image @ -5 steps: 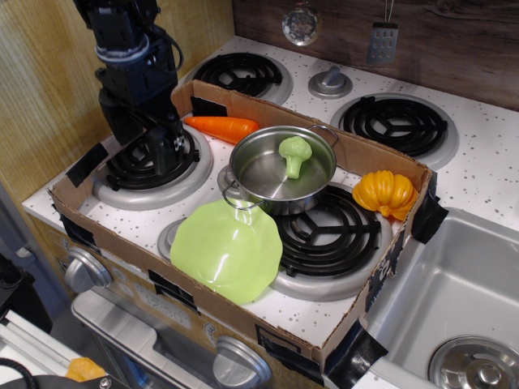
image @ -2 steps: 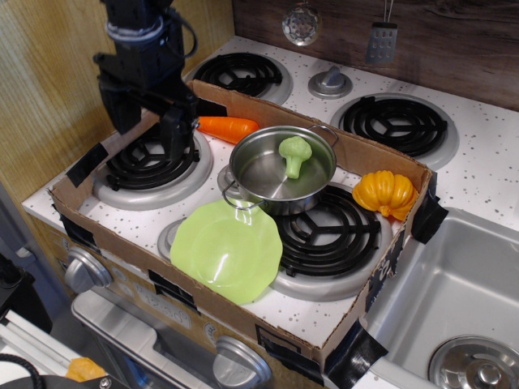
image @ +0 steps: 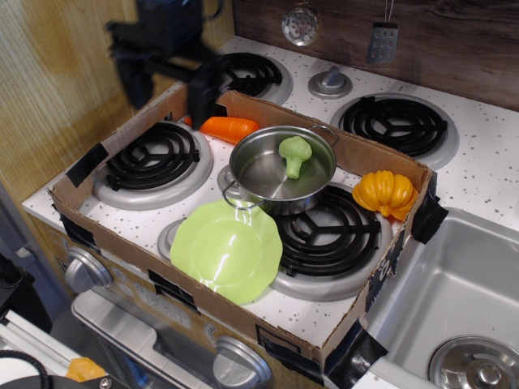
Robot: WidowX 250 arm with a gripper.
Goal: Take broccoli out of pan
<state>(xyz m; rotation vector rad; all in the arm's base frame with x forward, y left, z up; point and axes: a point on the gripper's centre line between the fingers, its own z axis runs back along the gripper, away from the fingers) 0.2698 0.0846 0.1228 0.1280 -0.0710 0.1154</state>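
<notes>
We see the pan (image: 283, 171) standing near the middle of the toy stove, inside a low cardboard tray (image: 243, 312) that frames the front burners, and the broccoli (image: 294, 154) sits inside it, head up and stem down, leaning toward the far wall of the pan. Nothing else lies in the pan. Just in front of it a lime-green plate (image: 226, 251) lies flat and bare, its far edge touching or passing just under the pan's near loop handle; we cannot tell which. Inside the tray an orange carrot (image: 229, 128) lies along the back wall to the left of the pan, and a yellow-orange pumpkin (image: 387, 193) rests against the right wall. At lower right the sink (image: 444, 301) is cut off by the picture's edge, and so is a small orange object (image: 84, 369) at the lower left. The gripper (image: 170, 79) is at upper left, strongly blurred and cropped by the top edge; its two dark fingers (image: 202, 96) point downward with a wide gap between them and nothing in it, so we read them as released. Compared with a second ago, the gripper has risen from low over the front-left burner (image: 151, 164) and shifted back and to the right, now hanging above the tray's back-left corner near the carrot's end, while the broccoli, the pan and the other things on the counter have not moved.
</notes>
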